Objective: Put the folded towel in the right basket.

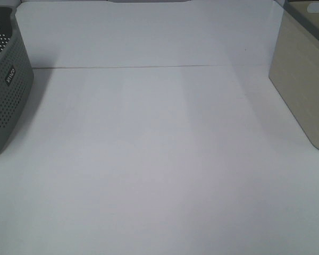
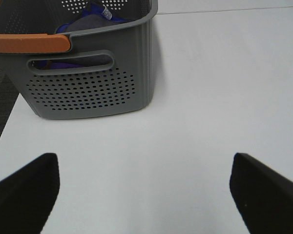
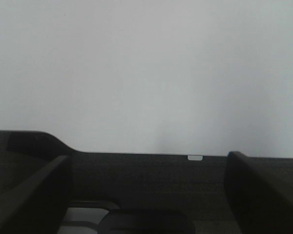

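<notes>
A grey perforated basket (image 1: 8,90) stands at the left edge of the white table; the left wrist view (image 2: 88,90) shows its orange handle (image 2: 29,43). A grey and purple cloth (image 2: 85,23) lies inside it, mostly hidden by the wall; I cannot tell whether it is folded. A beige basket (image 1: 303,90) stands at the right edge. My left gripper (image 2: 144,195) is open and empty above the table, a short way from the grey basket. My right gripper (image 3: 146,200) is open and empty over the table's edge. Neither gripper shows in the exterior view.
The white table (image 1: 159,159) has a thin seam line (image 1: 149,67) across its back. In the right wrist view the table's edge (image 3: 136,152) borders dark floor (image 3: 151,180). Dark floor also shows left of the grey basket (image 2: 0,97).
</notes>
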Motion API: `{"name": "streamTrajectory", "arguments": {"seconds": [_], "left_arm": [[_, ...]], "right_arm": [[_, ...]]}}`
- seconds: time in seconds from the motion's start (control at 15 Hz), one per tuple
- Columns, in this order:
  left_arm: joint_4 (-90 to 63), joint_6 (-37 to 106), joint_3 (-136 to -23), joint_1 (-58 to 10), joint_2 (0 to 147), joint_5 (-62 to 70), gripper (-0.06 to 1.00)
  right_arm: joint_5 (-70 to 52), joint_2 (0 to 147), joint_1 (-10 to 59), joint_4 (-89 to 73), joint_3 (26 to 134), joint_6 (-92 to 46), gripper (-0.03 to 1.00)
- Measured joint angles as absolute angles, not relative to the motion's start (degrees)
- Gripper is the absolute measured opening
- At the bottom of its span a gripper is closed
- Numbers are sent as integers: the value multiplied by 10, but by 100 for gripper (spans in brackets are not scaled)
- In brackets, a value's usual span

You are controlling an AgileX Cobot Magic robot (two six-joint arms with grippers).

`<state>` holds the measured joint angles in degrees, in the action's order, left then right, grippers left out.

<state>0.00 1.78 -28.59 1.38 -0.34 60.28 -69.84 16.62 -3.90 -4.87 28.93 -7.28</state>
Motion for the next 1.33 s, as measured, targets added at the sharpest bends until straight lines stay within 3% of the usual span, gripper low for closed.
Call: {"name": "streamTrajectory", "arguments": {"seconds": [0.4,0.73,1.33], "left_arm": [[0,18,-286,14,-3,603,88],[0,18,-286,14,-3,603,88],[0,18,-286,14,-3,603,88]], "right_arm": [[-655,101,18,-31,271,-57,82],[-637,4,21,-23,262,-55,82],[-637,-2,22,-38,262,-63,80]]}}
